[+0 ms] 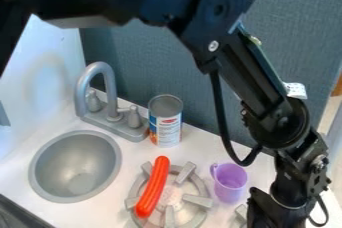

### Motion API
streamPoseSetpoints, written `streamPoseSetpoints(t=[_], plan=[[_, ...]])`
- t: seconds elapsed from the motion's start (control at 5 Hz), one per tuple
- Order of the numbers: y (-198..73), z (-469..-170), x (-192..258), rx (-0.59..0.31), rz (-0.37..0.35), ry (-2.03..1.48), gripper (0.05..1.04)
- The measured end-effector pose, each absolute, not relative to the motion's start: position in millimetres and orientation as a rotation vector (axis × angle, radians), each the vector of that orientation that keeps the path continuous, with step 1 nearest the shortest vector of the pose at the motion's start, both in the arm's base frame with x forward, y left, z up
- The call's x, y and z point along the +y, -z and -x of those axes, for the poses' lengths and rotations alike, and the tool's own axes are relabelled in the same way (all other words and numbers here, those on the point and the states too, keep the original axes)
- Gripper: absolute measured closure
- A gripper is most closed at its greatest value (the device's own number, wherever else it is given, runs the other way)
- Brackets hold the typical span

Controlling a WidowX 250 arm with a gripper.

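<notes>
The gripper (284,209) hangs at the lower right corner, low over the counter (257,164). Just left of it stands a purple cup (230,184), upright with its handle toward the upper left; whether the two touch I cannot tell. An orange-red sausage (154,186) lies lengthwise across the left part of a grey stove burner (198,201), left of the cup. Behind the burner, an open metal can (165,122) with a white and blue label stands upright.
A round grey sink (75,167) is set into the counter at the left, with a grey faucet (101,84) behind it. Part of another burner (240,216) shows beside the gripper at the bottom edge. A blue-grey panel (194,67) rises along the back.
</notes>
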State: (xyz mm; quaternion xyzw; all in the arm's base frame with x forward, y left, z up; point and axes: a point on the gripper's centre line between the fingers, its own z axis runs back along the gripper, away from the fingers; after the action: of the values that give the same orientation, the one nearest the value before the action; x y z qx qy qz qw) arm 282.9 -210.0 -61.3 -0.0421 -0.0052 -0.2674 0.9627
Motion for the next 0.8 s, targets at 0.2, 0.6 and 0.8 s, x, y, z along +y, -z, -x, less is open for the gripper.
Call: streamPoseSetpoints(t=[0.2,0.6,0.8], plan=[[61,-287,-219,-0.011,0.119,0.528,0.075],[82,-296,-212,0.125,-0.014,0.464,0.075],[79,-299,-210,0.159,-0.056,0.447,0.075]])
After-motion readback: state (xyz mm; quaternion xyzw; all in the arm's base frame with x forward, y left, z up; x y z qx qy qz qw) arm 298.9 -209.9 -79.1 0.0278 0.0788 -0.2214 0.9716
